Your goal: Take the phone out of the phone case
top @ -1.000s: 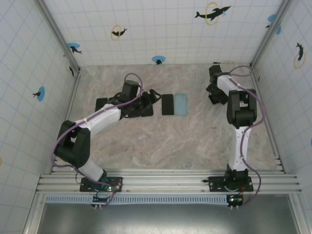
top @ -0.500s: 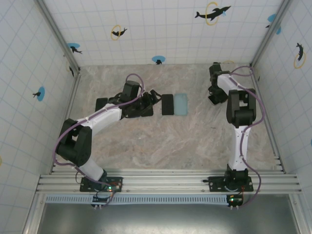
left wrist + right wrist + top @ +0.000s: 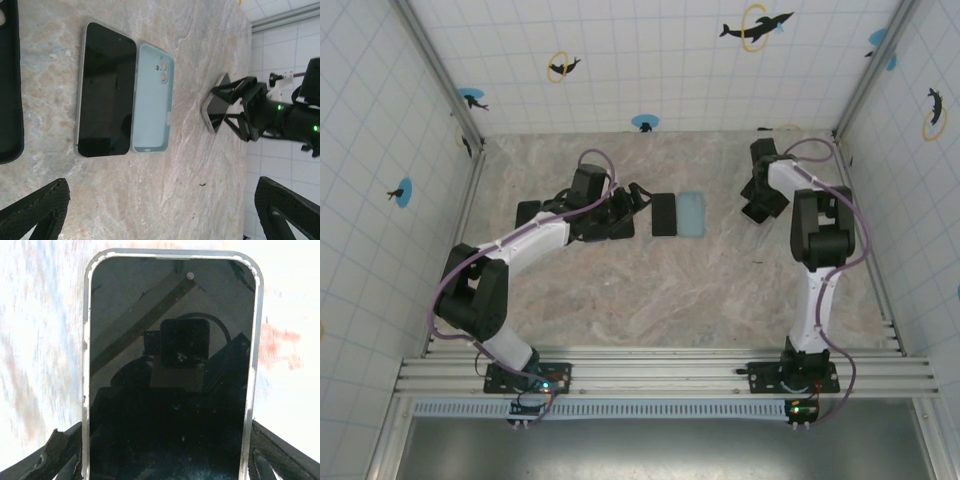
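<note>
Between jaws of the right tool [image 3: 758,203], a pinched phone [image 3: 170,365]; left tool [image 3: 160,215] spread wide.

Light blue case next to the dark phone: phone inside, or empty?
Empty. The case shows its bare blue inside with camera cutouts; the dark phone lies beside it.

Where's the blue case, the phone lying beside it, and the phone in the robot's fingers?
blue case [image 3: 152,100], left wrist view, its middle
lying phone [image 3: 105,90], left wrist view, left of the middle
held phone [image 3: 170,380], right wrist view, screen middle
</note>
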`<state>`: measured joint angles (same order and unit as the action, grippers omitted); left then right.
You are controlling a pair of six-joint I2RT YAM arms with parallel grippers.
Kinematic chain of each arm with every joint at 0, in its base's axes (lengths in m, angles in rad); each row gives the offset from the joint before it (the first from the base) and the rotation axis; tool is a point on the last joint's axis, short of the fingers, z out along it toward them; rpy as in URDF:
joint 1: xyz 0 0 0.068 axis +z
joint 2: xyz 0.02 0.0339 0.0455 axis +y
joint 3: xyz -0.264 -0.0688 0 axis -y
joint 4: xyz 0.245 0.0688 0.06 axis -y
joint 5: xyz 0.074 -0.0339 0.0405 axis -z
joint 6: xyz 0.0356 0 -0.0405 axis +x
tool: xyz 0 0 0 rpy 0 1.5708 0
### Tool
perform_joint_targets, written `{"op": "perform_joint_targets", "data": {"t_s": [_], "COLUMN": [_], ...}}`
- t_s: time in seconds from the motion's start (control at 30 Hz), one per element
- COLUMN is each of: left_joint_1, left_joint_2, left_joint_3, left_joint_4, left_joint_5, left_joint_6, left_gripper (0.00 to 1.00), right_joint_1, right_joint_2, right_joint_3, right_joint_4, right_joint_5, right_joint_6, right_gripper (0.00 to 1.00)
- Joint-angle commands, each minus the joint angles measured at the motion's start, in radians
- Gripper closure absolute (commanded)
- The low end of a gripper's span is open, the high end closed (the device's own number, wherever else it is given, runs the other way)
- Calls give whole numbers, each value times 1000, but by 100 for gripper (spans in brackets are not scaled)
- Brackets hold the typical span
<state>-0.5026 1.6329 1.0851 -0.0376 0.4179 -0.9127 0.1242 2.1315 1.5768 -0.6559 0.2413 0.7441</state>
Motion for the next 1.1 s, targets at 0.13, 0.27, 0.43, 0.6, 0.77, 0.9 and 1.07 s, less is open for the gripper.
{"op": "perform_joint_targets", "data": {"t_s": [0.13,0.27,0.43,0.6,0.77,0.9,1.07], "left_joint_1": [6,-9,-46,-95,-146,-165,-187], "left_joint_2": [46,82,153,248,320,335,356], "left_joint_3": [72,111,214,344,473,498,535], "left_joint_4": [30,64,89,72,41,39,-12], "left_joint_5": [44,65,83,110,107,114,119], "left_joint_6": [10,-7,-15,19,52,55,82], "left_gripper": [5,7,10,14,20,25,35], "right_joint_1": [26,65,125,204,266,283,312], "right_joint_2": [-286,-435,-615,-754,-821,-849,-866], "right_joint_3": [-178,-300,-451,-548,-585,-598,-598], "right_joint_4": [115,208,334,405,405,412,408], "right_joint_5": [-80,-116,-206,-205,-256,-302,-314], "right_joint_6": [-278,-388,-461,-500,-485,-463,-457], "right_gripper": [51,51,51,48,48,48,48]}}
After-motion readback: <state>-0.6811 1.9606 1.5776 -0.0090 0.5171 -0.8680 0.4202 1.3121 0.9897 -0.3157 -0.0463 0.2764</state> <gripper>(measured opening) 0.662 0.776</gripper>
